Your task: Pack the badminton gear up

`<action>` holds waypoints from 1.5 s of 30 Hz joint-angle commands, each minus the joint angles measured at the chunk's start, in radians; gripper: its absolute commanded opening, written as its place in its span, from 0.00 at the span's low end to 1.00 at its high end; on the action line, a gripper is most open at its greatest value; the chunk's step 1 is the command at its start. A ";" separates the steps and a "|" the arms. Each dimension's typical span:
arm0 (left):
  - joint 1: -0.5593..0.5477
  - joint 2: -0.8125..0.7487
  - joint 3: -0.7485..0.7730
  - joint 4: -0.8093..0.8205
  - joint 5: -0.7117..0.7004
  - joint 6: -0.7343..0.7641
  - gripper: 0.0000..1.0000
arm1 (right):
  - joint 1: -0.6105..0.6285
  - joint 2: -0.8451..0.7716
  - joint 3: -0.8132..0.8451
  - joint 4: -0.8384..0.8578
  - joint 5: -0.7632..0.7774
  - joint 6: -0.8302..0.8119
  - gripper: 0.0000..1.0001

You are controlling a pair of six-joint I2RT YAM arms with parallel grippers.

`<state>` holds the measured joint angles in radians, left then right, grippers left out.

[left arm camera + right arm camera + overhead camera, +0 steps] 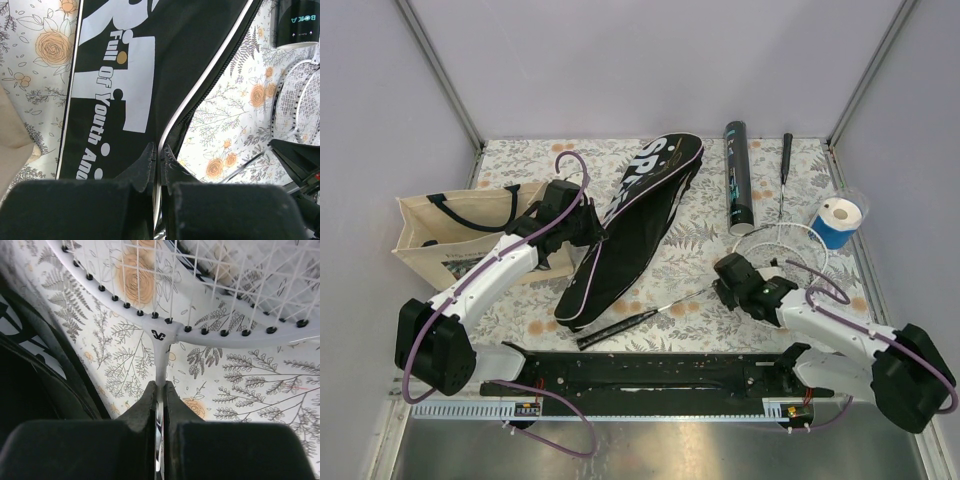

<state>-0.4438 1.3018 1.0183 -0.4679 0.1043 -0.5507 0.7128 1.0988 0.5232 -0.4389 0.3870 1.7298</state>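
The black "SPORT" cover [638, 210] lies slantwise in the middle of the table. My left gripper [590, 230] is shut on its white-piped edge, which shows between the jaws in the left wrist view [161, 152]. A silver-framed racket [620, 328] lies in front of the cover, its head to the right. My right gripper [728, 283] is shut on its shaft just below the throat [161, 340]. A second racket [785, 160] lies at the right, the two heads overlapping. The black tube [738, 175] lies at the back. No shuttlecocks are in view.
The beige tote bag [445, 235] lies at the left, beside my left arm. The blue and white roll [838, 222] stands at the right edge. Grey walls close the table on three sides.
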 commanded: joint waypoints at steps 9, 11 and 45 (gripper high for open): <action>0.005 0.001 0.020 0.077 0.058 -0.009 0.00 | 0.005 -0.218 0.204 -0.093 0.262 -0.767 0.00; 0.005 -0.001 0.019 0.084 0.055 -0.009 0.00 | 0.005 -0.235 0.242 -0.118 0.263 -0.823 0.00; 0.004 0.025 0.025 0.127 0.068 -0.006 0.00 | -0.286 0.024 0.646 -0.227 -0.712 -1.057 0.00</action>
<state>-0.4438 1.3449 1.0183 -0.4076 0.1799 -0.5728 0.4332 1.1126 1.1961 -0.6872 -0.1604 0.6258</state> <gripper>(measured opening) 0.031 0.043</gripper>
